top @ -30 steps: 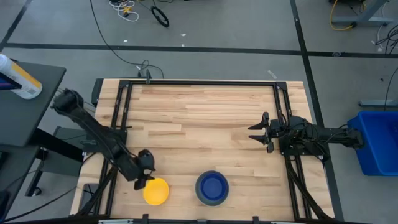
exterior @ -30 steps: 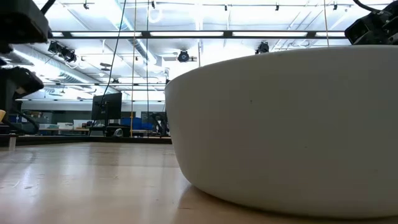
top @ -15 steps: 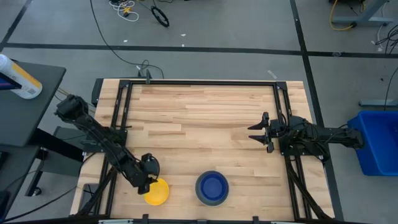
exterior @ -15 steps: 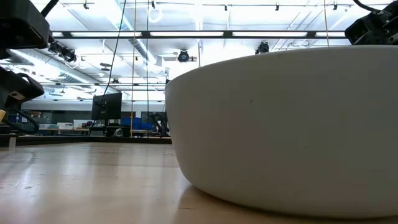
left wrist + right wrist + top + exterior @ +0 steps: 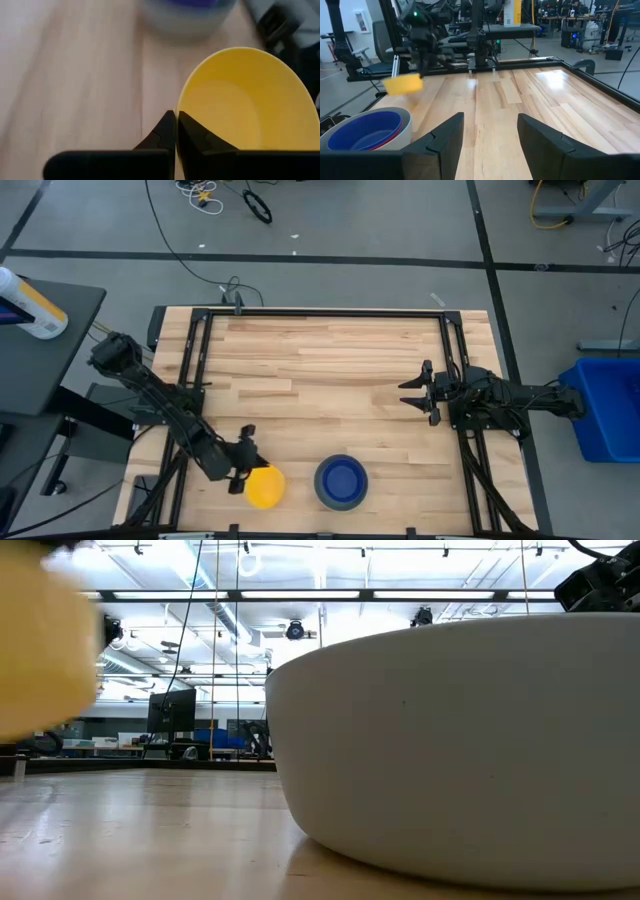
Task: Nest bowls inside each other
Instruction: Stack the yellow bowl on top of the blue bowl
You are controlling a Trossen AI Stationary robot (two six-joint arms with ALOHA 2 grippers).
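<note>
The yellow bowl (image 5: pixel 266 487) is near the table's front edge, left of centre, with my left gripper (image 5: pixel 244 468) shut on its left rim. It also shows in the left wrist view (image 5: pixel 245 100), in the right wrist view (image 5: pixel 402 83) and as a yellow blur in the low view (image 5: pixel 40 640). To its right stands the grey bowl (image 5: pixel 341 483) with a red and a dark blue bowl (image 5: pixel 367 127) nested in it. My right gripper (image 5: pixel 415 392) waits open at the table's right side. My left gripper pinches the yellow bowl's rim (image 5: pixel 181 104) between its two fingertips, one finger (image 5: pixel 200 137) on the inner side and one on the outer. The fingers slant down at it from the table's left. The bowl hangs off the table, hollow side up.
Bare wooden table spreads behind the bowls to the far edge. A black metal frame (image 5: pixel 320 313) runs around the table. The grey bowl (image 5: pixel 470 740) fills most of the low view.
My left gripper has moved toward the table's right, rolled, and shut on the yellow bowl's rim. The bowl has come up off the table and shifted a little toward the grey bowl.
</note>
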